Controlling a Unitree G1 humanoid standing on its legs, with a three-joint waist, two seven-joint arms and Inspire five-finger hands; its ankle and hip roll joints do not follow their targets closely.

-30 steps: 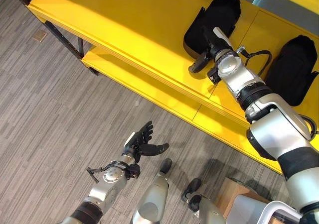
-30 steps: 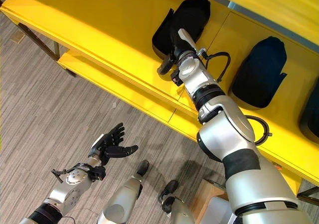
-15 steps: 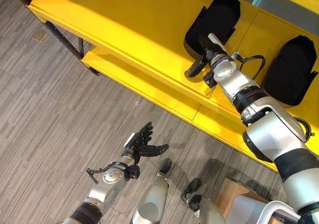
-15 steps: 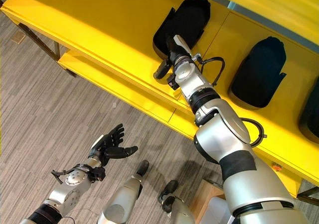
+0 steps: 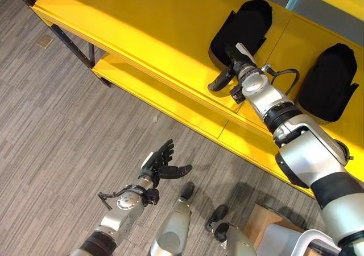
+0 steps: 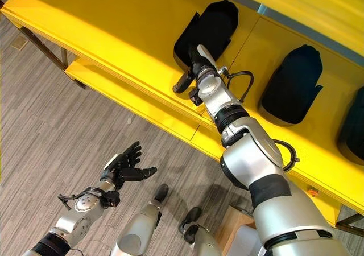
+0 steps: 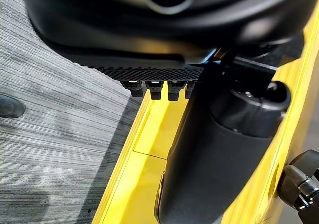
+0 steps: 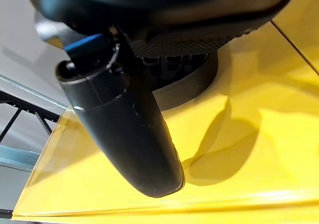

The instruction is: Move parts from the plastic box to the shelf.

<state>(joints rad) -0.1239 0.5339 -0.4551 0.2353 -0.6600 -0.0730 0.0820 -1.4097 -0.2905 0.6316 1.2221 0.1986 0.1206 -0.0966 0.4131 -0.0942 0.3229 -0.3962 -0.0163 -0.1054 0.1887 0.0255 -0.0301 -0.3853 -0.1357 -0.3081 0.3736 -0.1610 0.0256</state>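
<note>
A black domed part (image 5: 244,23) (image 6: 209,28) lies on the yellow shelf (image 5: 142,23). My right hand (image 5: 234,62) (image 6: 197,68) hovers over the shelf just in front of it, open, its thumb (image 8: 124,129) spread toward the shelf's front edge. Its fingertips (image 8: 169,60) reach the part's rounded base (image 8: 192,84) without curling round it. A second black part (image 5: 333,79) sits further right, and a third (image 6: 352,119) shows at the edge. My left hand (image 5: 162,164) hangs open and holds nothing, high over the grey floor (image 5: 57,125); its thumb (image 7: 219,149) points along the shelf's yellow edge.
A lower yellow shelf board (image 5: 148,88) juts out beneath the top one, on dark metal legs (image 5: 68,40). The shelf's left half is bare. A light-brown box (image 5: 266,217) stands on the floor at the lower right.
My right hand has slid back from the black part toward the shelf's front edge, leaving the part in place. The left hand has stayed put.
</note>
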